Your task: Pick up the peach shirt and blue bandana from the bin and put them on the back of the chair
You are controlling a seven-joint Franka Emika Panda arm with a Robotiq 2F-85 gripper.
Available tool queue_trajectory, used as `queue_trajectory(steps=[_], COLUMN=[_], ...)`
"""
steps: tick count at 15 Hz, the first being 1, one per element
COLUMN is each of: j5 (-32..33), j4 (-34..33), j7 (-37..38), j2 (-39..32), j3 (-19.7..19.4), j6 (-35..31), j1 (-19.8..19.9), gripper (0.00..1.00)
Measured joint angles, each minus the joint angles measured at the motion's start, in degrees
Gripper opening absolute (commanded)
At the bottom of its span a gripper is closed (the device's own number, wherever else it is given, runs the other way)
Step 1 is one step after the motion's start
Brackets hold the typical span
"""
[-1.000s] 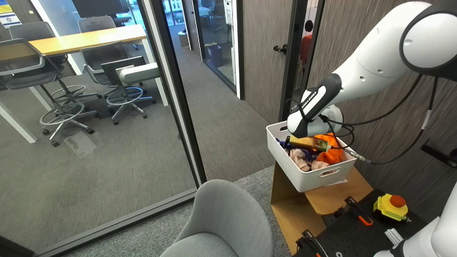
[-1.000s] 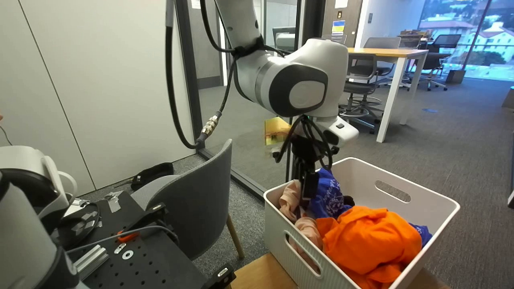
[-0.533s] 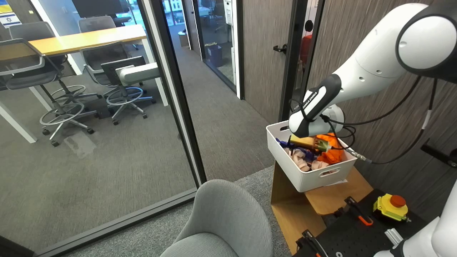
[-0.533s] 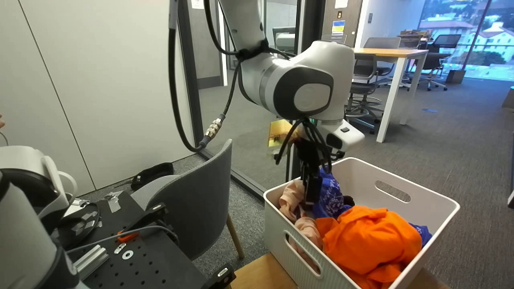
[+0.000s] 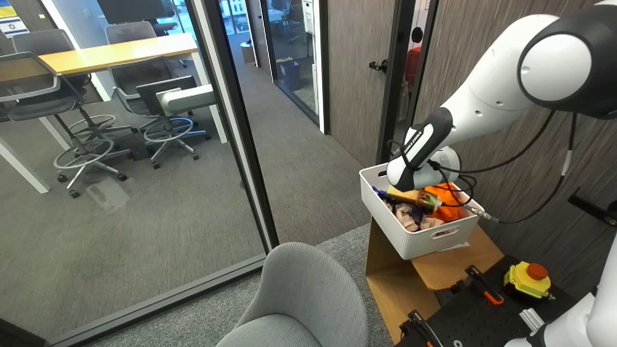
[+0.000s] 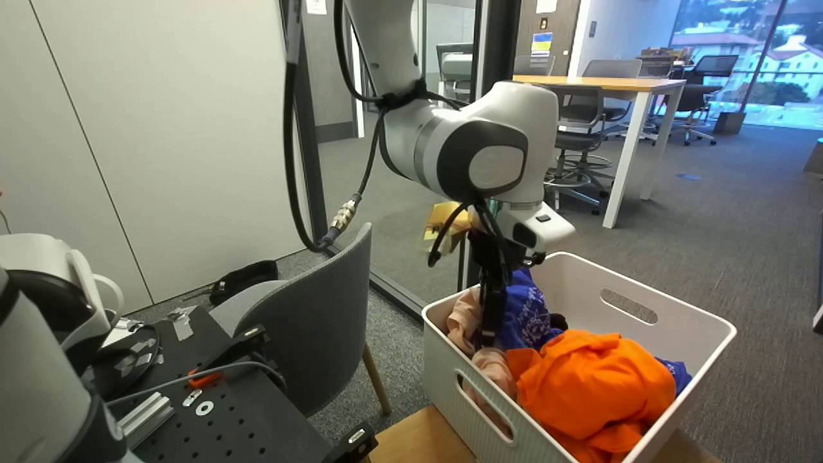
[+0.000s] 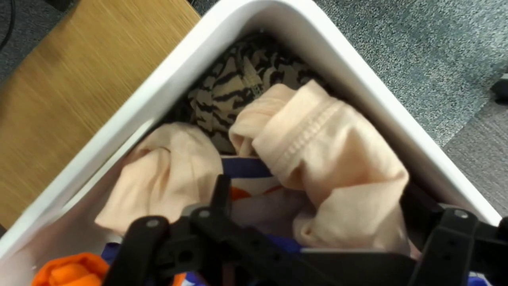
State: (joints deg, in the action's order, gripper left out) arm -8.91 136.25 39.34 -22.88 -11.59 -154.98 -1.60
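Peach shirt [image 7: 349,174], crumpled into a corner of the bin [image 6: 688,341]. Two lobes show in the wrist view; can't tell how they join underneath. The bigger lobe is what counts: it sits in the gap of my pincer [image 7: 319,194], nearer the picture-right jaw, stitched end poking out ahead past the tips. Long axis runs roughly along my reach, slightly slanted, so my jaws stand across its width. They're well apart, nothing clamped; whether either touches cloth, can't tell. The smaller lobe lies mostly outside the picture-left jaw, so a plain close likely takes only the bigger one. My read: shirt grasp, task early, both items in the bin. Probably wants a touch more depth, then close; the bin wall close by the picture-right jaw could get in the way.

Next out: blue bandana [image 6: 527,308], just beside the pincer in an exterior view; closing deep might catch it too. Camo-like cloth [image 7: 234,87] lies in the corner ahead, orange cloth [image 6: 598,386] heaps against the peach. Bin stands on the tabletop [image 5: 458,265]. Chair [image 5: 308,284] is near it but apart, so the carry should go up over the rim, then across.
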Motion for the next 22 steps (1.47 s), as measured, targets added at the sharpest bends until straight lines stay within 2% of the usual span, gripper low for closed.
queue_trajectory(steps=[14,15,16,22], j5=[1.9,1.9,1.9,2.5], j4=[-0.2,-0.2,-0.2,-0.2], j7=[3.8,3.8,3.8,3.8], j2=[0.0,0.0,0.0,0.0], j3=[-0.5,-0.5,-0.5,-0.5], j6=[0.1,0.1,0.1,0.1], j1=[-0.7,-0.7,-0.7,-0.7], gripper=[1.00,0.89,0.72,0.27])
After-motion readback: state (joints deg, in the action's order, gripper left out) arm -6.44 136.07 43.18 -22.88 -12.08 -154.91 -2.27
